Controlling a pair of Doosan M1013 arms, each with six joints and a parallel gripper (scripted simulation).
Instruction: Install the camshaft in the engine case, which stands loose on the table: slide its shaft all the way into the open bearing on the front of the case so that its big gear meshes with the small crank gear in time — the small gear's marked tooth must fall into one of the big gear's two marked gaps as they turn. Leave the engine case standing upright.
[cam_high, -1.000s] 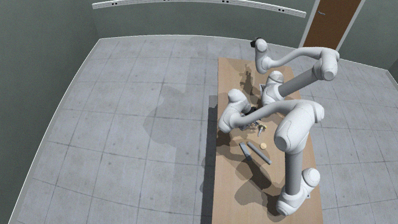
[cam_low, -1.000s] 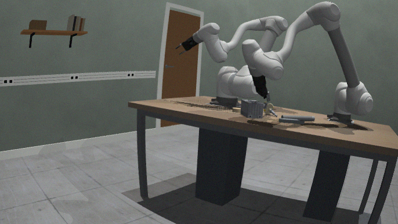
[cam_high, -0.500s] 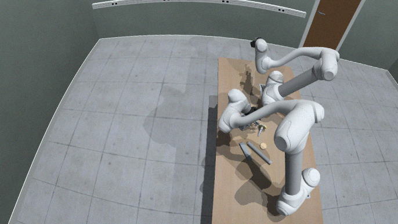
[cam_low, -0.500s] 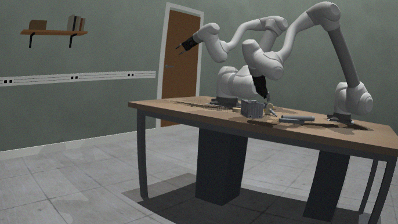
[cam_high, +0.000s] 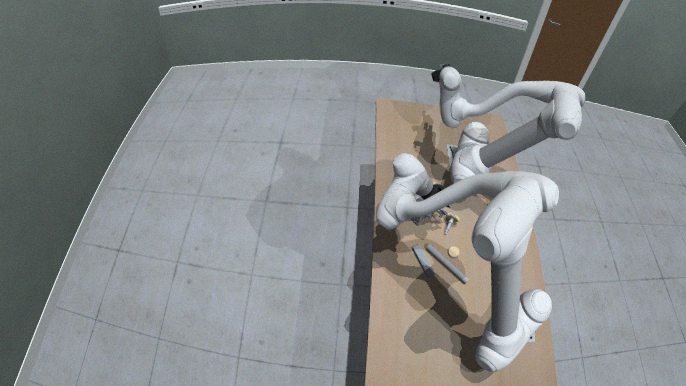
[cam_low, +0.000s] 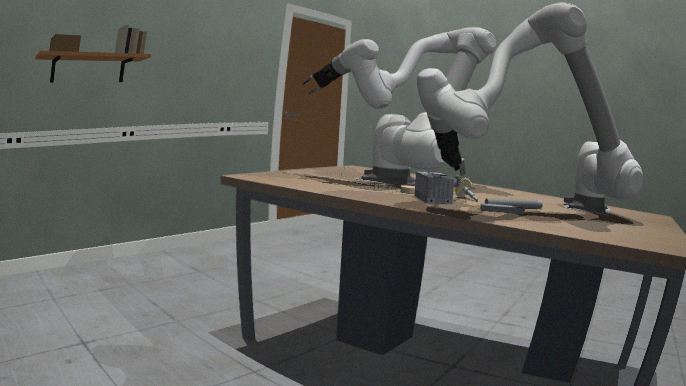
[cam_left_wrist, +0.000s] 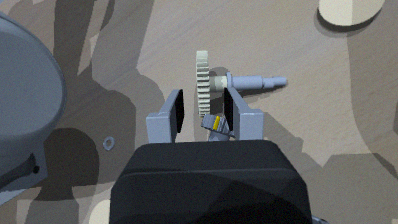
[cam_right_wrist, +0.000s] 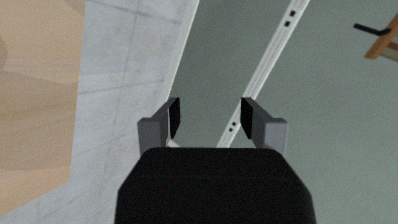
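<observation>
The engine case (cam_high: 425, 218) (cam_low: 434, 189) stands upright on the table; in the left wrist view my gripper's body hides most of it. The camshaft lies beside it. Its pale big gear (cam_low: 466, 186) (cam_left_wrist: 202, 75) is on edge, and its grey shaft (cam_high: 448, 228) (cam_low: 471, 194) (cam_left_wrist: 247, 82) slopes down to the table. A small grey part with a yellow mark (cam_left_wrist: 216, 122), seemingly the crank gear, shows just below the big gear. My left gripper (cam_low: 462, 168) (cam_left_wrist: 203, 101) is partly open above these gears and holds nothing. My right gripper (cam_low: 306, 88) (cam_right_wrist: 210, 110) is open and empty, high up.
A round rod (cam_high: 447, 263) (cam_low: 515, 207) and a flat grey bar (cam_high: 422, 260) (cam_low: 501, 208) lie near the camshaft. A beige disc (cam_high: 453, 251) (cam_left_wrist: 350, 10) and another disc (cam_low: 408, 189) lie on the table. A small ring (cam_left_wrist: 108, 143) lies near the right arm's base.
</observation>
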